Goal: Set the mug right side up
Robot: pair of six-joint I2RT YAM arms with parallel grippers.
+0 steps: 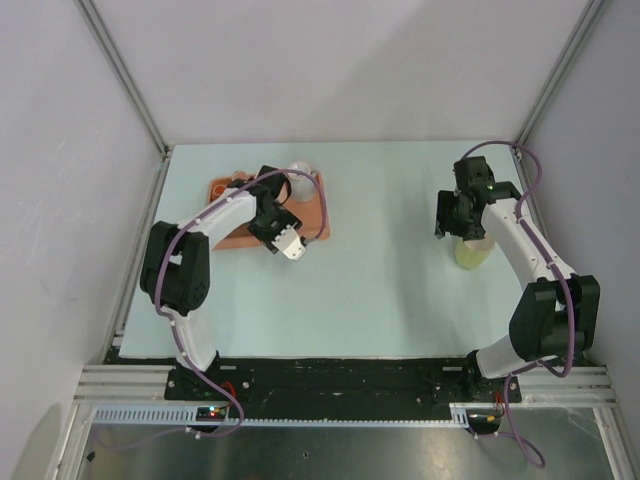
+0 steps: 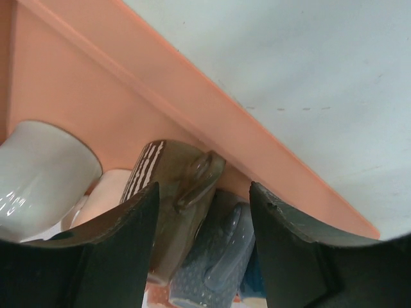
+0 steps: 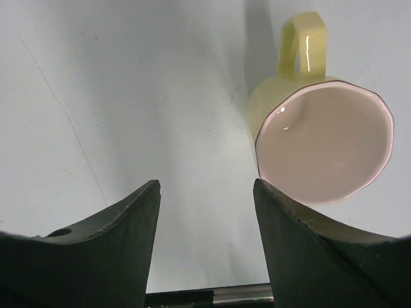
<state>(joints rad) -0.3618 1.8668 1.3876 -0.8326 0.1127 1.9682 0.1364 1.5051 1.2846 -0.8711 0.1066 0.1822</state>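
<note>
Pale mint table (image 1: 380, 290) boxed in by plain white walls and an aluminium frame, pretty bare setup. The yellow mug (image 3: 321, 147) sits on the right side of the table, right under the right arm's wrist. From the wrist cam its mouth is turned toward the lens, so you see the pale pinkish inside and a thin dark line on the rim, with the handle pointing away. Can't honestly tell from these angles if it's standing fully straight. The right gripper (image 3: 205, 183) hangs above it with the jaws spread wide and nothing in them. The mug is off to the side of one finger, not between them. Over on the far left there's an orange tray (image 1: 218, 187) with a bunch of cups packed in. The left gripper (image 2: 204, 187) is low over it, jaws wide and empty too, straddling a brown striped mug (image 2: 173, 173) with a blue-grey mug (image 2: 218, 256) tucked beside it and a white cup (image 2: 38, 173) further over.
</note>
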